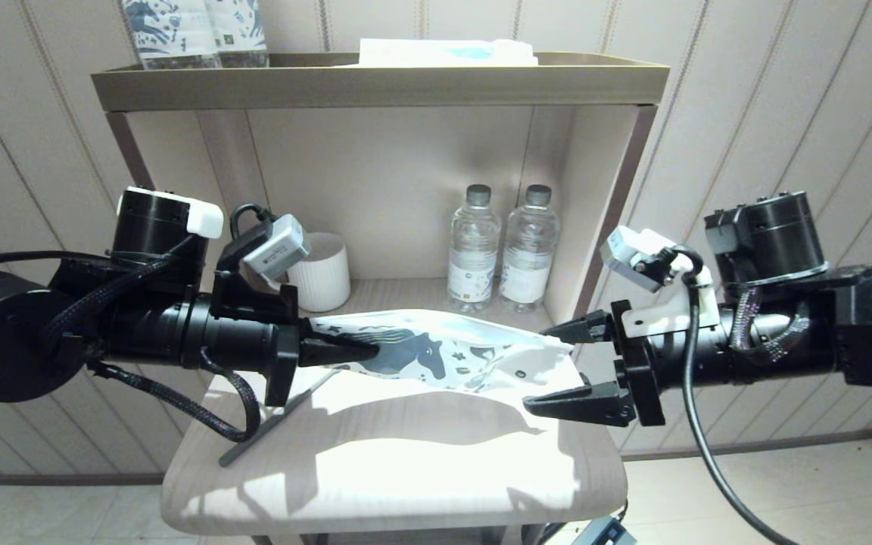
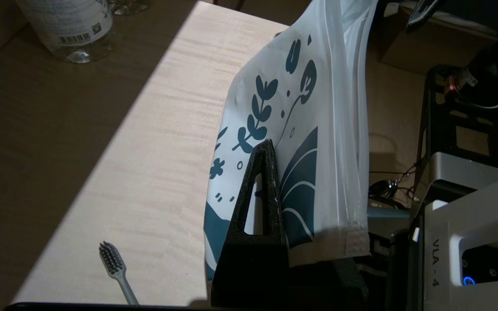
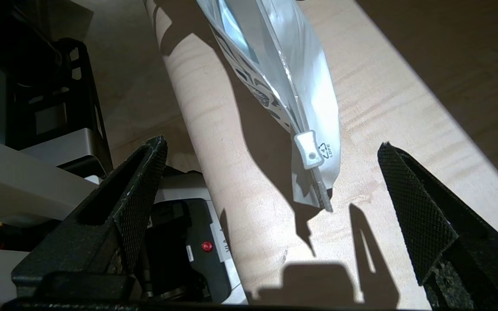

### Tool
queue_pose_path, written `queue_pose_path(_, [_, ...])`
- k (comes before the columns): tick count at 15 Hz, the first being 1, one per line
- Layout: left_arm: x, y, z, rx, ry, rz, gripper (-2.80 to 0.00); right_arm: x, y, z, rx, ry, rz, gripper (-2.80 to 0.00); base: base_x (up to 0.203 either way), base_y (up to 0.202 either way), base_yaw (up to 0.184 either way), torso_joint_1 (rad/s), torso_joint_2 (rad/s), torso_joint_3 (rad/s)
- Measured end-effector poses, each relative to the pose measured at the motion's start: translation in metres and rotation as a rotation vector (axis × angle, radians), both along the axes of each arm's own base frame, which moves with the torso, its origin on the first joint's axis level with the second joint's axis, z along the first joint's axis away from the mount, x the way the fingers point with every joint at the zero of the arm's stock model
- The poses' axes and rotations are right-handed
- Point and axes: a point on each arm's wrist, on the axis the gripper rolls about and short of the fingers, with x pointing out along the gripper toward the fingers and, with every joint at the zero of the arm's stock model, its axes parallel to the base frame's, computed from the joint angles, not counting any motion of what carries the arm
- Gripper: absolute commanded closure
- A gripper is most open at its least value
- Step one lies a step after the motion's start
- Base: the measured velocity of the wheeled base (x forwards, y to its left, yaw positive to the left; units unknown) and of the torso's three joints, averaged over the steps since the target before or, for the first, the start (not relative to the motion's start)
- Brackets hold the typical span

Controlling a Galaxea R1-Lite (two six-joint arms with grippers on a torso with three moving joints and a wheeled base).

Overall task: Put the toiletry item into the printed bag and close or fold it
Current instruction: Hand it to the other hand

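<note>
Thin white film, printed blue: the bag (image 1: 436, 356) hangs in the air above the table (image 1: 406, 484), stretched between the two arms. Left gripper (image 1: 334, 353) has its fingers pinched together on the bag's left end, gripping through the horse print; the left wrist view confirms a finger (image 2: 260, 194) flat against the film.

Toothbrush (image 1: 273, 424) lies flat on the table below and left of the bag, handle running diagonally toward the front-left edge, bristle head (image 2: 110, 258) toward the middle. Not in the bag yet.

Handling, judged: bag looks light and limp, sags mid-span, likely slick; it will not hold its mouth open unaided. A zip slider (image 3: 309, 150) sits near the right-hand end, so that end is the place to take hold for opening or closing. Toothbrush looks stiff, light, thin; lying flush, it leaves little to get under. Mid-handle pinch looks best, though it could skid.

Right gripper (image 1: 568, 367) has its jaws spread wide, the bag's right tip just at the upper finger, not clamped as far as I can tell.

Room: open tabletop under the bag and toward the front. Cup (image 1: 320, 269) and two bottles (image 1: 502, 250) stand behind, under the shelf, well apart from the bag. The toothbrush tail is near the front-left edge, so a nudge could tip it off.
</note>
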Motion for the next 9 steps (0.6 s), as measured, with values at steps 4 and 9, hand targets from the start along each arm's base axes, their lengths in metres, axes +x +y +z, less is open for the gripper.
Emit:
queue_pose_path(4, [0.000,0.000,0.000,0.001,0.003,-0.001,0.00,0.011,0.014,-0.007,-0.009,0.021,0.032,-2.80,0.000,0.000,0.000,0.000,0.00,0.000])
queue_pose_path(9, [-0.001,0.000,-0.002,0.003,0.007,-0.001,0.00,0.021,0.026,-0.013,-0.016,0.037,0.052,-2.80,0.000,0.000,0.000,0.000,0.00,0.000])
